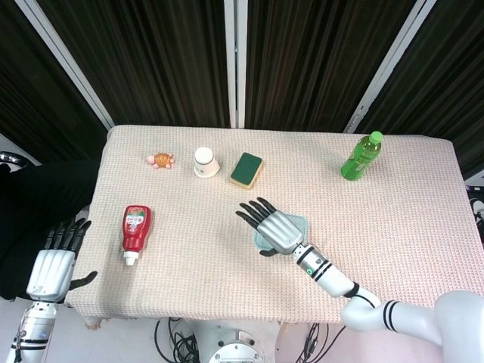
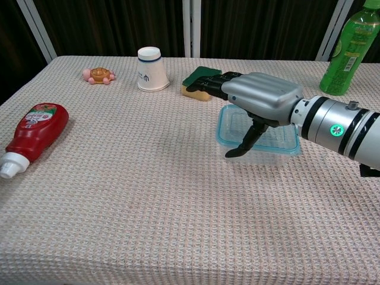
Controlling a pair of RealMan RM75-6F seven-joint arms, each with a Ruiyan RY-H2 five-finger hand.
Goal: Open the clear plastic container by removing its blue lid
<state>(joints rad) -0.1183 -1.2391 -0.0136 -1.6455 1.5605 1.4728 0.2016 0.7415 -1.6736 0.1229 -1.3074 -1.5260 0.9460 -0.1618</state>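
The clear plastic container sat on the desk a little toward four o'clock from the centre, with its blue lid on. The right hand hovered flat over it, fingers spread toward ten o'clock and thumb angled down at the near-left wall, holding nothing. The step in hand looked like a push that had shifted the container left and turned it. The next move, as I judged it, called for the fingers to hook the lid's rim and peel upward, with something steadying the tub so it would not lift along.

The left hand hung off the desk edge at eight o'clock, fingers loosely apart and empty, absent from the chest view.

The palm hid most of the lid in both views, so whether any finger touched the rim could not be told. One far corner of the container was covered in each view as well.
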